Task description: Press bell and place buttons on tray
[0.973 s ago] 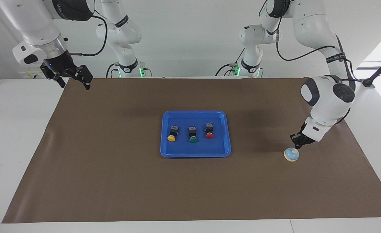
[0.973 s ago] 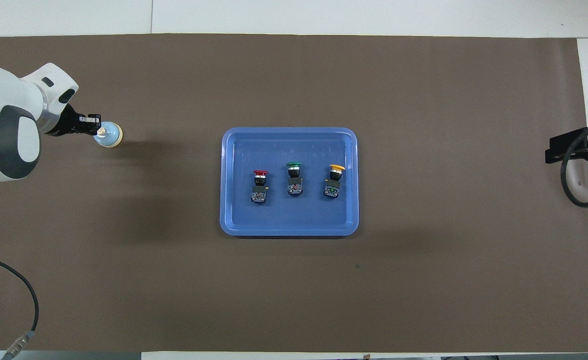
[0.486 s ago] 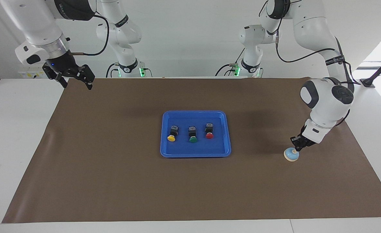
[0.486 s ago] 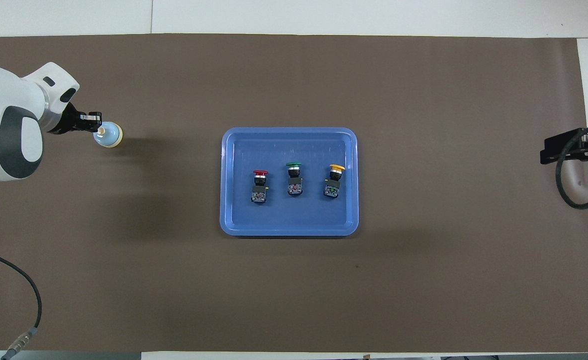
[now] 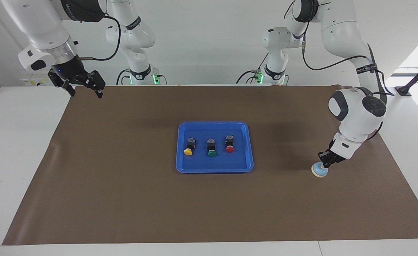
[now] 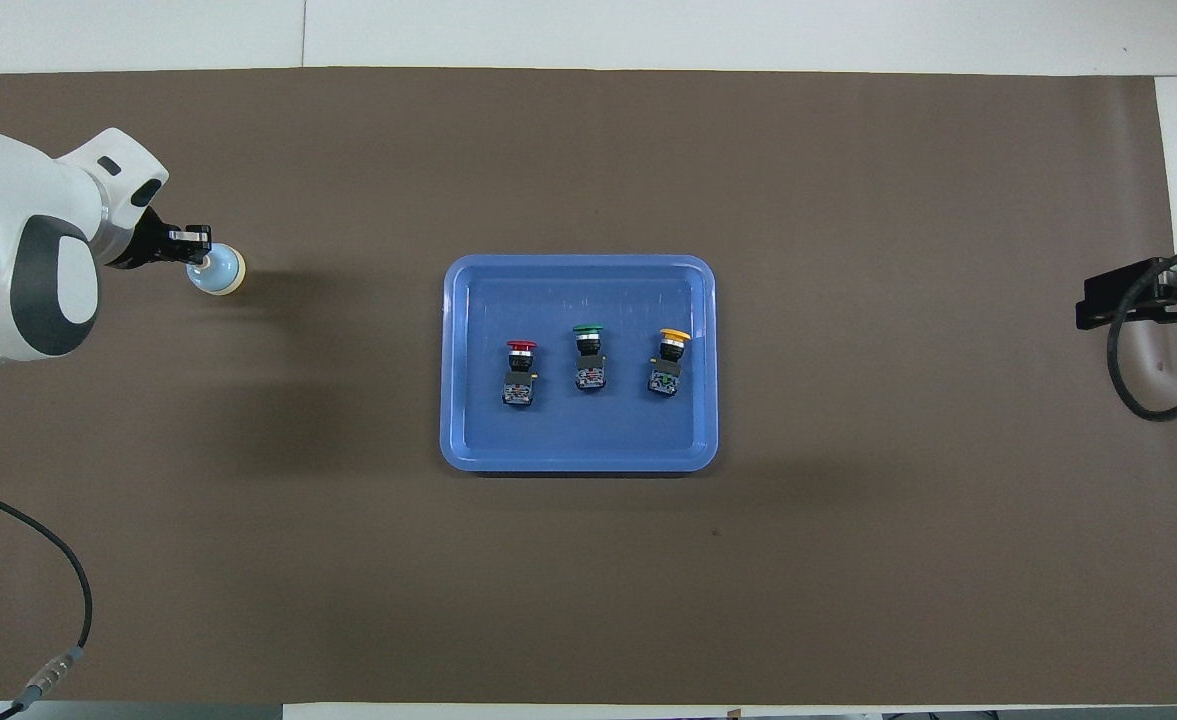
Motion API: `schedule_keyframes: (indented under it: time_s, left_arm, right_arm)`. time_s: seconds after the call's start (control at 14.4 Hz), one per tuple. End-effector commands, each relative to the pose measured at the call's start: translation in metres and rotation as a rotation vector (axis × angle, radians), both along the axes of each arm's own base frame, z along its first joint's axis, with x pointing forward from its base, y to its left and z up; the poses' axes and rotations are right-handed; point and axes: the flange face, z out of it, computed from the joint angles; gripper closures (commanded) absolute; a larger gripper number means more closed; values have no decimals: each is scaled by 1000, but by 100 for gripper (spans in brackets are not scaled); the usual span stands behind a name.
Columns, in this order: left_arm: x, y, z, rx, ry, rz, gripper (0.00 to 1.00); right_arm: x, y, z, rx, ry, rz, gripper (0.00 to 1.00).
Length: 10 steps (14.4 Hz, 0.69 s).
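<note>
Over the mat's side edge at the right arm's end, the right gripper (image 5: 83,89) waits with fingers spread apart, holding nothing. Midway along sits the tray (image 5: 214,168), its three buttons (image 5: 212,147) lying in a row: yellow, green, red. Toward the left arm's end, the left gripper (image 5: 324,161), fingertips together, sits on the bell (image 5: 319,170), on its knob. An off-centre push could slide or tip the loose bell rather than ring it. A brown mat (image 5: 123,195) covers a white table (image 5: 13,142); the wall is white.
</note>
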Motion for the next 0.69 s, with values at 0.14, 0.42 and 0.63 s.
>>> schedule_keyframes:
  time_s: [0.14,0.42,0.63]
  left_arm:
    - [-4,2,-25,4,-9,-13,100]
    - [-4,-3,-22,4,2,-21,100]
    - [-11,-5,12,4,23,-23,100]
  right_arm:
    - [-10,-4,-1,13,17,18,0]
    - [-10,-2,-1,13,17,21,0]
    - [-10,-1,-1,13,17,22,0]
